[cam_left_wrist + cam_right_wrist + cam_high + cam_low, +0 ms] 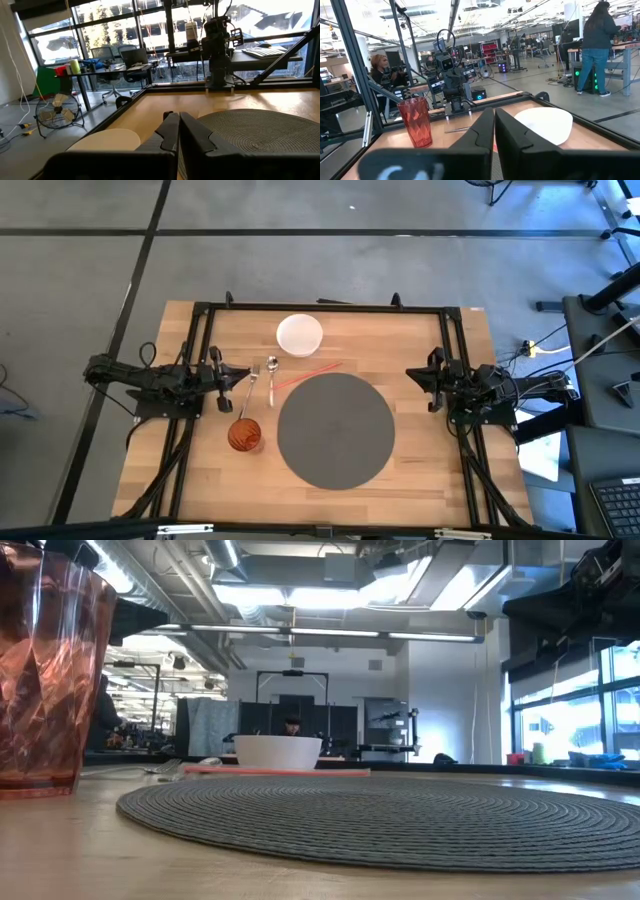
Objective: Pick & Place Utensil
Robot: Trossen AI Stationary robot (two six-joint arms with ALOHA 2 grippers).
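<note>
A silver fork (250, 388) and a silver spoon (271, 376) lie flat side by side on the wooden table, left of a round grey placemat (335, 429). Thin red sticks (308, 372) lie at the mat's far edge. My left gripper (224, 376) rests shut at the table's left side, just left of the fork and apart from it; its fingers (179, 125) are closed together. My right gripper (418, 375) is shut at the table's right side, beside the mat; its fingers (494, 125) touch nothing.
A white bowl (299, 334) stands at the far side of the table, beyond the utensils. A red faceted tumbler (245, 434) stands upright near the mat's left edge, close to the fork's near end. A black frame (330, 308) borders the table. People show in the room beyond.
</note>
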